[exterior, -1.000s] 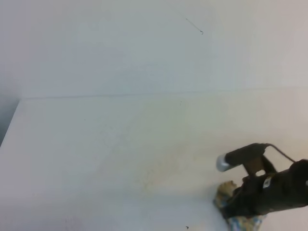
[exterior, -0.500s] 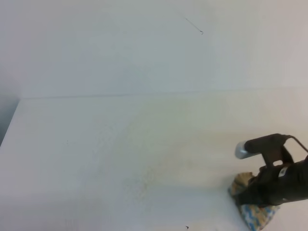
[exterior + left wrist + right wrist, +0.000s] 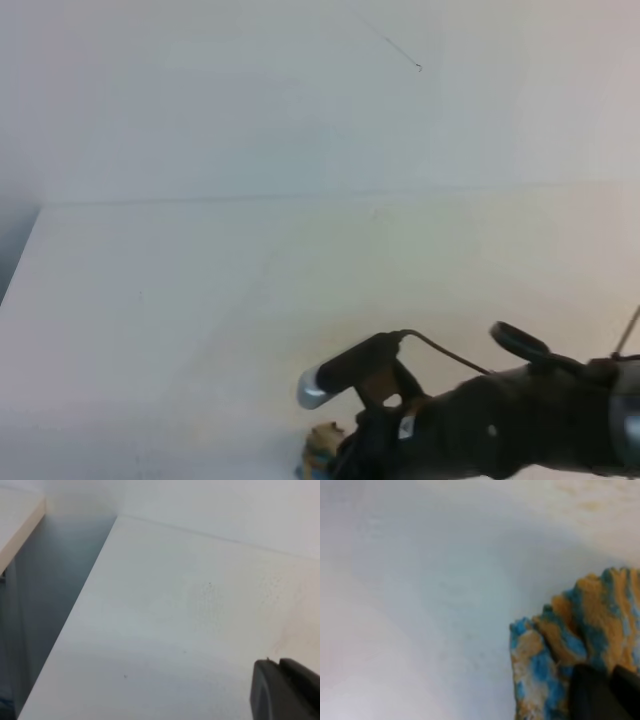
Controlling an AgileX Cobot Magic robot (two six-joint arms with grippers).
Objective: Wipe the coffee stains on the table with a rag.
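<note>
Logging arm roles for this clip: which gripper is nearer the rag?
Right. The right gripper is shut on the rag, pressing it on the table. The left gripper is apart from it, over bare tabletop, no rag in its view.

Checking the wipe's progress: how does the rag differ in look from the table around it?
The rag is bunched and ridged, blue-striped with tan-brown soiling; the table is flat, smooth and whitish. The rag's colour is strong; the table shows only faint tan traces. Both carry tan coffee colour.
</note>
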